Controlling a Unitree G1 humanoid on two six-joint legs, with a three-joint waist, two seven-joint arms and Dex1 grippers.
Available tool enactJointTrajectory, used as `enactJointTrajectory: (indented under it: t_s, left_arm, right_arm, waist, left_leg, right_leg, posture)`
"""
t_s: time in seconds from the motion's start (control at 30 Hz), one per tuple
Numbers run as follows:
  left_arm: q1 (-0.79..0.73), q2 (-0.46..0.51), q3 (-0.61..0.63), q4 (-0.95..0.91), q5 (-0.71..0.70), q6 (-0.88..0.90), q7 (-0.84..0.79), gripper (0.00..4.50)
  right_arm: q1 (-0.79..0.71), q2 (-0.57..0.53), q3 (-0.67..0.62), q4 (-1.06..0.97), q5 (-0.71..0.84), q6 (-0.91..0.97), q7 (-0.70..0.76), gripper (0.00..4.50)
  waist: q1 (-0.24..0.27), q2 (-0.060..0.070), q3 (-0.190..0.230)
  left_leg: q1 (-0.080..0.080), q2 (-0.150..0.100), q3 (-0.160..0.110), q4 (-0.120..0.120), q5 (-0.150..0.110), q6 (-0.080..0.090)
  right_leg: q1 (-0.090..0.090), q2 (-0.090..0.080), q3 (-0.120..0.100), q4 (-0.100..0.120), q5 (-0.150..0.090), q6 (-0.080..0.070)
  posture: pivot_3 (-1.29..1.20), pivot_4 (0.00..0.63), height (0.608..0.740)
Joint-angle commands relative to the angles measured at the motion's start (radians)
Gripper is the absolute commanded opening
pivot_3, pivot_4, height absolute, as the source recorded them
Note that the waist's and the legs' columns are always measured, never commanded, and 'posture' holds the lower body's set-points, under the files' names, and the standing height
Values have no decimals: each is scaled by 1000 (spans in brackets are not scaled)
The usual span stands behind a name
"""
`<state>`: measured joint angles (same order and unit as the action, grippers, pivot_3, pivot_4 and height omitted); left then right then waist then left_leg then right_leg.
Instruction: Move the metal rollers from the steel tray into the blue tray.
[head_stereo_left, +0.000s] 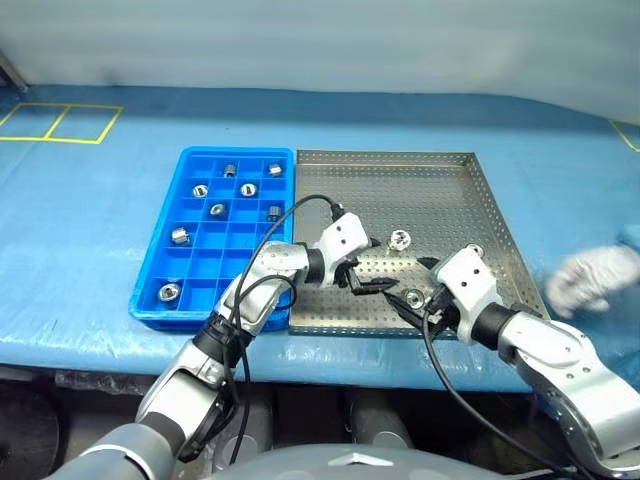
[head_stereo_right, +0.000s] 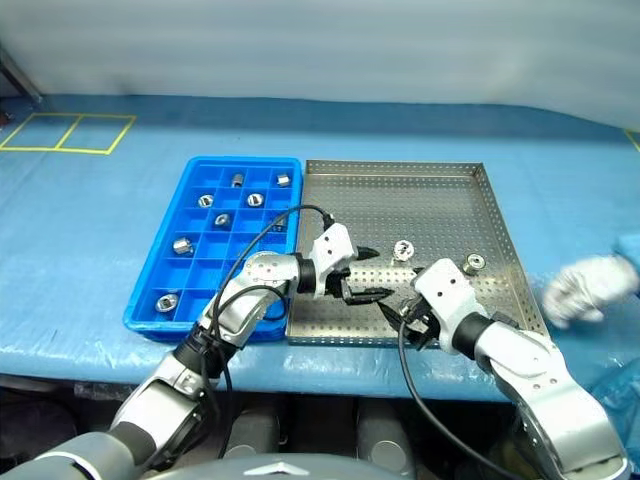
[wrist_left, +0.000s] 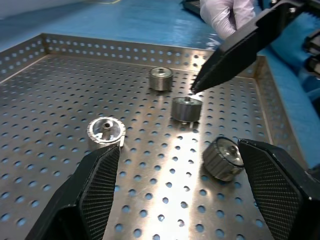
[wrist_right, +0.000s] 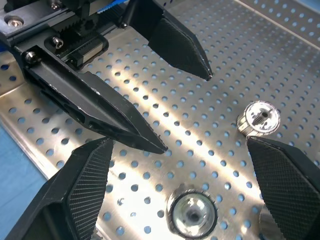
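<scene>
Left wrist view puts the matter plainly: my left gripper (wrist_left: 175, 195) stands wide open with nothing between its fingers, and on the steel tray (wrist_left: 50, 100) ahead of it lie four of the metal rollers (wrist_left: 186, 109) — one lying on its side just inside my right-hand finger, one upright off the other finger, two further on toward the far rim. A person's gloved hand (wrist_left: 225, 15) sits beyond that rim.

From the head camera my right gripper (head_stereo_left: 408, 303) is also spread wide and empty, hovering low over the near edge of the same tray, a roller (wrist_right: 192, 214) sitting almost directly under it between the fingers. That one I judge the nearest to either hand — the left arm goes for it. Both sets of fingertips point toward each other, near together, so I would mind the right arm's fingers while closing. The blue tray (head_stereo_left: 160, 300) lies on my left, touching the steel tray's side, several rollers already in its compartments.
</scene>
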<state>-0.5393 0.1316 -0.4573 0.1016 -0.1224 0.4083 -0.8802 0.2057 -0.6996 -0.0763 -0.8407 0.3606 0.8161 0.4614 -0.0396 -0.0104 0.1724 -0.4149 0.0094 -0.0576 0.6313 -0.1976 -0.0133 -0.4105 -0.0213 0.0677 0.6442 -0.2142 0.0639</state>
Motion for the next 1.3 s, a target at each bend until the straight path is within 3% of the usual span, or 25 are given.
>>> enactJointTrajectory:
  t_s: [0.03,0.6,1.2,1.3]
  left_arm:
    - [-38,-18,-34,18,15,-39,-27,4111]
    - [-141,-131,-111,276,104,-162,-66,4111]
    - [-157,-153,-116,387,225,-169,-12,4111]
    - [-152,-154,-111,382,230,-166,-15,3476]
  right_arm:
    - [30,-10,-66,-63,9,1,7,4500]
    - [207,49,-119,-67,-39,-100,-4,4500]
    - [217,73,-90,-80,-66,-101,-16,4500]
    - [203,73,-80,-84,-67,-91,-20,4500]
  waist:
    - [-1,0,0]
    - [-52,0,0]
    - [-98,1,0]
    - [-97,1,0]
  left_leg:
    - [0,0,0,0,0,0]
    - [-1,-1,2,5,0,1]
    - [0,0,2,5,-1,2]
    - [-1,0,2,5,-1,2]
  right_leg:
    - [0,0,0,0,0,0]
    - [1,0,2,0,1,1]
    - [1,0,2,1,1,2]
    - [1,0,2,1,1,2]
  posture:
    - [-85,150,740]
    - [-221,150,740]
    - [-226,150,740]
    - [-220,150,740]
